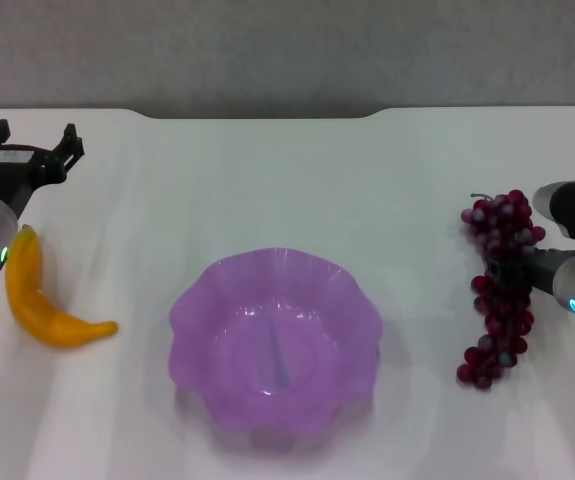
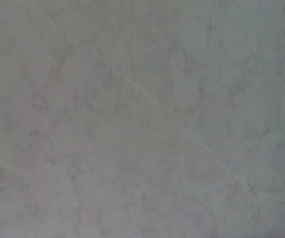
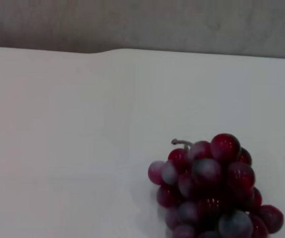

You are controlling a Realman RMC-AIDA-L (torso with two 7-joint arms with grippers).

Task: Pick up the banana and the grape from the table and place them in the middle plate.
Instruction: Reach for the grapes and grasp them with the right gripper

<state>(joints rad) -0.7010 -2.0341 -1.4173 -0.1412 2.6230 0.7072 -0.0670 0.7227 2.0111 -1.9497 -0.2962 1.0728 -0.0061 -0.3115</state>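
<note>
The banana (image 1: 45, 302) lies on the white table (image 1: 267, 180) at the left, yellow-orange and curved. My left gripper (image 1: 33, 142) is open and empty, just beyond the banana's far tip. The grape bunch (image 1: 497, 300) lies at the right, dark red-purple; it also shows in the right wrist view (image 3: 211, 191). My right gripper (image 1: 517, 263) reaches in from the right edge and sits against the middle of the bunch. The purple scalloped middle plate (image 1: 202, 300) stands between the two fruits and holds nothing. The left wrist view shows only a bare grey surface.
A grey wall runs behind the table's far edge (image 1: 267, 112). White tabletop shows beyond the plate and between the plate and each fruit.
</note>
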